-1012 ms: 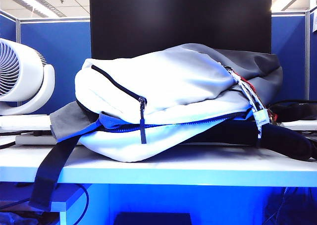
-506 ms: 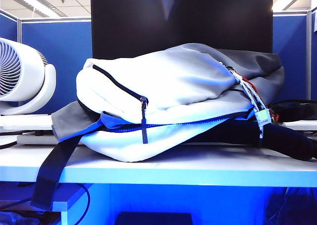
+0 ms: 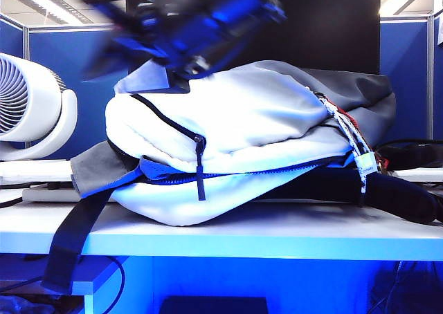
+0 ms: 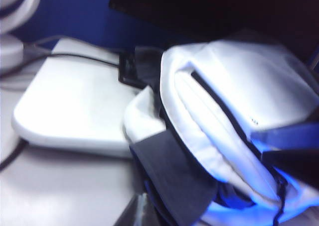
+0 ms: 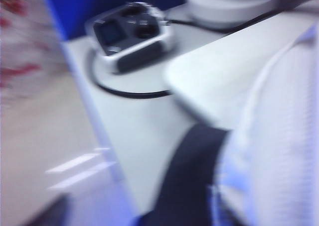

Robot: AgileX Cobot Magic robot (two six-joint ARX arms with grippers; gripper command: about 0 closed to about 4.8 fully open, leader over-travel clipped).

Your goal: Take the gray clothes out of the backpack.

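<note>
Overhead, the blurred right end effector (image 3: pixel 114 48) hovers above the backpack (image 3: pixel 235 120), opening unreadable; left end effector unseen, closed.

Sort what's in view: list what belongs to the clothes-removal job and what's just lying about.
Job: backpack; right gripper, blurred, above it.
Lying about: white fan; black strap; speckled cords.

Blue cast, wrist views blurred, overexposed whites
</note>
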